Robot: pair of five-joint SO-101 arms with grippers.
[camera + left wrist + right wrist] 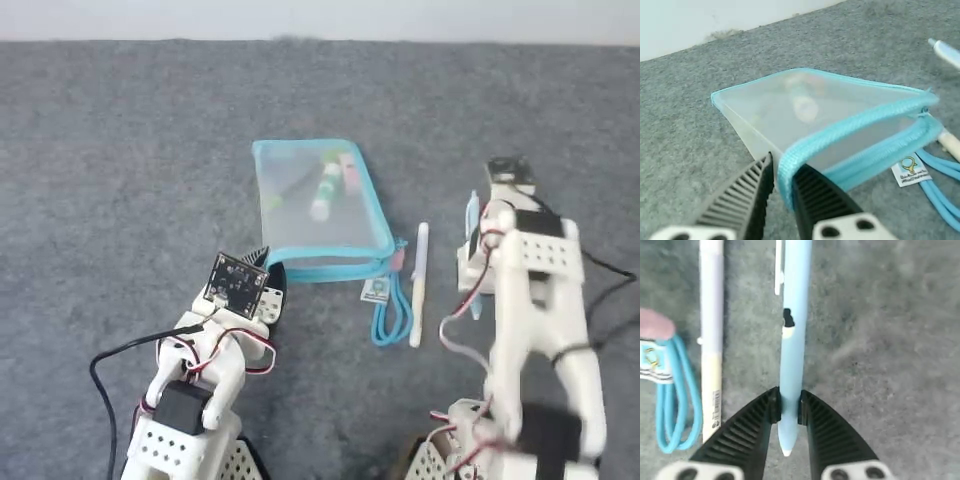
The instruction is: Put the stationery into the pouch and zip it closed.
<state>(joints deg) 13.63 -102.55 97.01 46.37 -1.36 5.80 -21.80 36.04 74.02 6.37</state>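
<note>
Both clamp: left pincer (782,172) on pouch (840,100) rim, right pincer (788,401) on blue pen (794,340).

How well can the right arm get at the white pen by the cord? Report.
Probably not yet: the right tool is shut on the blue pen. The white pen itself lies uncovered close beside it.

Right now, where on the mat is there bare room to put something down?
The mat is bare left of the pouch and beyond it toward the wall. Crowded between the blue cord, white pen and the right gripper's blue pen.
</note>
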